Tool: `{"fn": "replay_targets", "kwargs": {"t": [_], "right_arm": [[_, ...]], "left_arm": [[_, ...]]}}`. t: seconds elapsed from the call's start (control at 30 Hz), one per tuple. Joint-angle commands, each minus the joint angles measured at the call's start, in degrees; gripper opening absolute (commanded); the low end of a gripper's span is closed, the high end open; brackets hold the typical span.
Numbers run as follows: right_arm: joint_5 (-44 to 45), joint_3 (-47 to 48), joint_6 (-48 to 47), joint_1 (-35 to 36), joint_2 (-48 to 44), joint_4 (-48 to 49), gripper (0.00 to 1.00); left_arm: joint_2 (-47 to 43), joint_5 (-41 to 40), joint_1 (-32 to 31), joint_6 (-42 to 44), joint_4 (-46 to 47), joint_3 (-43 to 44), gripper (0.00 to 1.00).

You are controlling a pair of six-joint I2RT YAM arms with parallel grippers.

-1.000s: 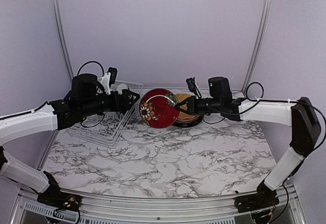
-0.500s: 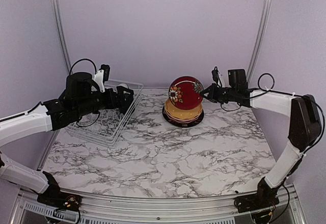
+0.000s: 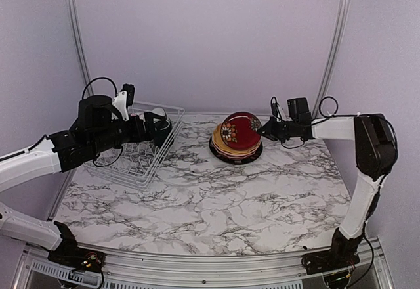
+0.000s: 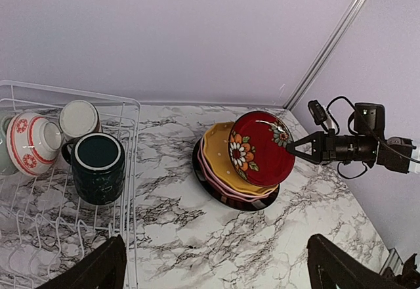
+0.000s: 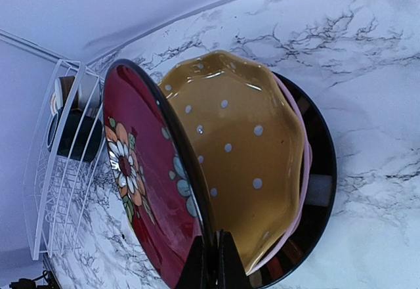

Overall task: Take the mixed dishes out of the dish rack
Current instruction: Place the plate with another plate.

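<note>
Lowered since half a second ago, the dark red floral plate (image 3: 240, 130) no longer stands nearly upright but leans steeply over the stack just right of the table's centre, its lower edge down among the plates there and its flowered face turned toward the rack. The right gripper (image 3: 264, 130) is pinched tight on its upper right rim. Under it lie a scalloped orange-yellow plate (image 5: 243, 164) with white dots, a pink plate (image 5: 303, 171) and, at the bottom, a black plate (image 5: 318, 164). Well to the left sits the white wire dish rack (image 4: 65, 90), holding a dark teal mug (image 4: 98, 167), a small pale cup (image 4: 77, 118) just behind it and a white bowl with red motifs (image 4: 29, 141). The left gripper (image 4: 216, 249) hovers at the rack's right end with its jaws spread wide, holding nothing. Everything rests on a white marble-patterned tabletop (image 3: 216, 217) with grey veins, backed by a plain lilac wall (image 3: 210, 39) and framed by two aluminium uprights (image 3: 77, 46).
</note>
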Motion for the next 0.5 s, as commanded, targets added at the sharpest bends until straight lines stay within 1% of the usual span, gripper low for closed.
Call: {"fn": "replay_targets", "kwargs": {"t": [0.0, 0.27, 0.47], "right_arm": [[-1.5, 5.5, 1.6, -0.1, 1.9, 4.4, 0.00], [-1.4, 8.2, 1.6, -0.1, 5.8, 3.7, 0.00], [-1.7, 7.7, 1.8, -0.1, 7.4, 4.1, 0.00]], "left_arm": [[-1.6, -1.9, 0.3, 0.6, -1.4, -1.8, 0.99], [-2.6, -4.3, 0.4, 1.1, -2.7, -2.0, 0.99], [-1.6, -5.4, 0.9, 1.1, -4.2, -1.4, 0.99]]}}
